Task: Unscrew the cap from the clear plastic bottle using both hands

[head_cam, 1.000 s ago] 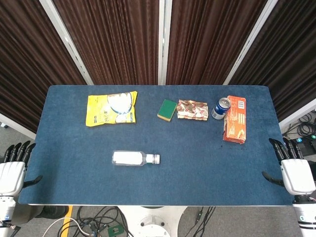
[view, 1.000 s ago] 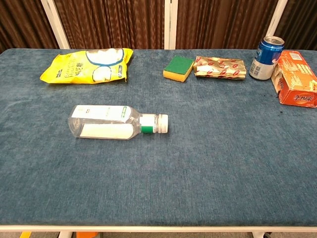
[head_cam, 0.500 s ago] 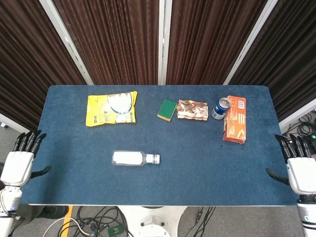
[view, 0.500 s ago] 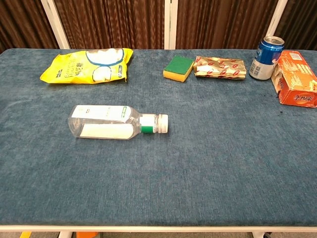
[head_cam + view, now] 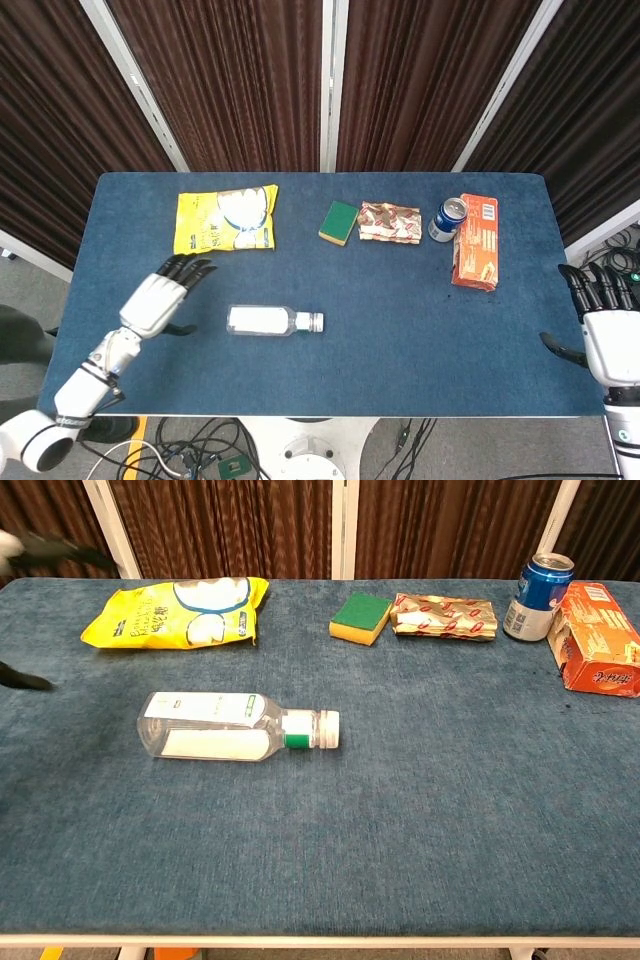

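The head view takes in both hands; the chest view catches only blurred dark fingertips (image 5: pixel 50 550) of the left hand at its 10 o'clock edge, and nothing of the right. The chest view in turn shows the clear plastic bottle (image 5: pixel 215 726) closely: it lies on its side on the blue table (image 5: pixel 420 810), white labels on its walls, a green band at the neck and the white cap (image 5: pixel 328 730) still on, pointing to 3 o'clock.

In the head view the bottle (image 5: pixel 268 320) lies a little toward 7 o'clock from the table's middle. The left hand (image 5: pixel 158 298) hovers at the bottle's 9 o'clock, near it but apart, its arm reaching in from the 7 o'clock corner. Its dark fingers are spread and point toward 1 o'clock, holding nothing. The right hand (image 5: pixel 606 340) stands just off the table's 3 o'clock edge, fingers straight, apart and pointing up the frame, thumb out to the side, empty too.

Along the far edge lie a yellow snack bag (image 5: pixel 224 219), a green sponge (image 5: pixel 339 222), a foil packet (image 5: pixel 389 221), a blue can (image 5: pixel 448 219) and an orange box (image 5: pixel 475 243).
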Available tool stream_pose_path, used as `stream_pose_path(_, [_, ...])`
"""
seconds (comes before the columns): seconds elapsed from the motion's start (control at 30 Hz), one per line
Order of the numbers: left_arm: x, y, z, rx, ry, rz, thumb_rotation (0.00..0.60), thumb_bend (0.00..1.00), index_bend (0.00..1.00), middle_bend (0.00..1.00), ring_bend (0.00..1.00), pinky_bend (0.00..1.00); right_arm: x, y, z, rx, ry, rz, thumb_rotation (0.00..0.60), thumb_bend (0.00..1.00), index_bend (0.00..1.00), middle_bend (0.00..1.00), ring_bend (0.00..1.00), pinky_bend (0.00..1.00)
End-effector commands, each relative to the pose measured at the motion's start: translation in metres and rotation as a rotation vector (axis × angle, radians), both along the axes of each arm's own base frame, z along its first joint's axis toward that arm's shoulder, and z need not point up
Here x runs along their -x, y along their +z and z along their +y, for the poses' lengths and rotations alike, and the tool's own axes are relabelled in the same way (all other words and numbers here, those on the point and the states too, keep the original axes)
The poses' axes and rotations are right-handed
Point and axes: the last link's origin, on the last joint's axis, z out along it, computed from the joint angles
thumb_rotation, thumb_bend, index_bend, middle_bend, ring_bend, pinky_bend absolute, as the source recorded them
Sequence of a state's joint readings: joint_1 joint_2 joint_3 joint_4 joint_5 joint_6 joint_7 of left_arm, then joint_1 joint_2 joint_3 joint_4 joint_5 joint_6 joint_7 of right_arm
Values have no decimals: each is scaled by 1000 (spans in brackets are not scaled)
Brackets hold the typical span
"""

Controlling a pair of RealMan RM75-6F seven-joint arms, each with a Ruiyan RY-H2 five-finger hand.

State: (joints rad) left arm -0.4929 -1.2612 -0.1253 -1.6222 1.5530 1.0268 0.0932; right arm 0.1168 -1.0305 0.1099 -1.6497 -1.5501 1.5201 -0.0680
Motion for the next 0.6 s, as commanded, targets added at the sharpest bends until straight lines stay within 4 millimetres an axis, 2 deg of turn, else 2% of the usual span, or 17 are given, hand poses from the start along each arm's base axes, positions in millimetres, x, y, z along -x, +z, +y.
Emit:
stream_pose_path(0.03, [-22, -34, 2, 80, -23, 13, 600, 0, 120, 99, 53, 137, 0, -2, -2, -10, -5, -2, 600, 52, 48, 123, 0, 0])
stream_pose_path(0.3, [-34, -74, -2, 120, -22, 51, 600, 2, 161, 124, 55, 208, 1, -4, -2, -11, -17, -4, 600, 52, 48, 123, 0, 0])
stream_pose_path(0.6, [-43, -98, 13, 102, 33, 62, 600, 29, 237, 206, 140, 289, 3, -4, 1, -8, -17, -14, 600, 52, 48, 124, 0, 0])
